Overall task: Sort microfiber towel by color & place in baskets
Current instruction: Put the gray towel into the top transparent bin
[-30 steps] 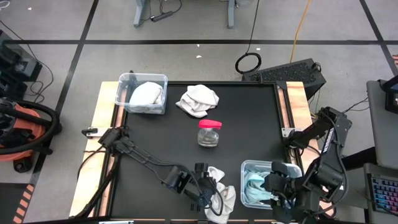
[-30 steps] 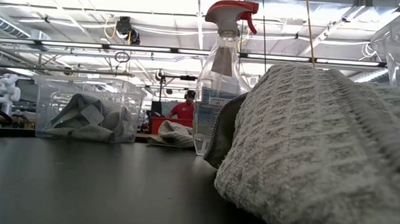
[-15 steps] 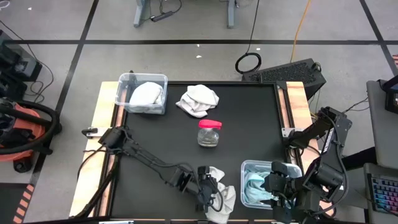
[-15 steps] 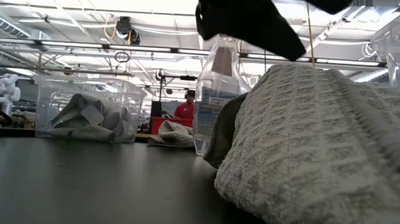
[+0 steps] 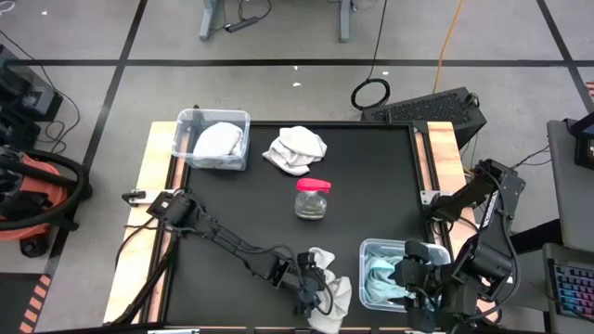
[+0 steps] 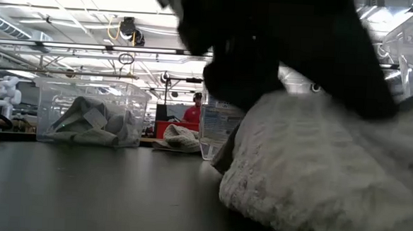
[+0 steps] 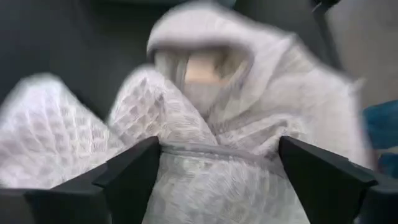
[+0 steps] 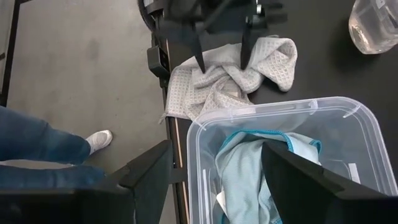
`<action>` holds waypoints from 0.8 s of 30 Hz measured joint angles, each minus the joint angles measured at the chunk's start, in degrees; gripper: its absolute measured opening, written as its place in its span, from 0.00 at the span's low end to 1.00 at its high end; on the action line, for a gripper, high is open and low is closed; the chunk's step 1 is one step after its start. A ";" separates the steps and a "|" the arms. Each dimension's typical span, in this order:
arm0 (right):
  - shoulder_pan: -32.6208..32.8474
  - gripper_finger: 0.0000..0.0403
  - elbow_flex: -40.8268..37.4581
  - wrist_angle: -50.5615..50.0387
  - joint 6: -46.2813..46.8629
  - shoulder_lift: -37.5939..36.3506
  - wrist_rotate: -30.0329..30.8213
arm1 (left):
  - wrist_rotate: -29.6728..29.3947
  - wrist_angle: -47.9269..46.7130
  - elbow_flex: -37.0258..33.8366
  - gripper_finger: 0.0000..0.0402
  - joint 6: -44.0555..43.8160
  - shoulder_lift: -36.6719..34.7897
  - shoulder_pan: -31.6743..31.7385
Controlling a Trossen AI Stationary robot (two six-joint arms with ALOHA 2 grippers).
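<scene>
Straddling a crumpled waffle-weave white towel (image 7: 205, 143) (soft folds): left fingers (image 7: 134, 171).

In the low view, the left gripper (image 6: 280, 56) shows only as a dark blurred mass cut off by the top edge, hiding most of the spray bottle (image 6: 216, 127) behind it. The white towel (image 7: 211, 124) beneath it is blurred in the left wrist view. A person's leg (image 8: 37, 146) is cut off at the right wrist view's edge.

2 white towels (image 5: 331, 292) loose, 2 binned — blue (image 5: 382, 278), white (image 5: 217, 141)
</scene>
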 joint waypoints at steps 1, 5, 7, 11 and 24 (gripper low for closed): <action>0.00 0.59 0.00 0.02 0.01 0.00 0.05 | -0.26 -0.49 0.00 0.84 -0.77 0.75 0.00; 0.02 0.59 0.00 0.02 0.24 0.00 0.08 | -2.53 -3.09 0.29 0.83 -4.84 2.88 -0.08; 0.02 0.59 0.00 0.07 0.32 0.00 0.09 | -4.00 -5.16 0.34 0.79 -6.86 3.07 -0.19; 0.02 0.59 0.00 0.13 0.38 0.00 0.08 | -6.05 -6.28 0.41 0.60 -6.47 3.06 -0.46; 0.00 0.59 0.00 -0.08 -1.14 0.00 -0.19 | -4.16 -8.17 3.21 0.11 -2.26 1.02 -0.20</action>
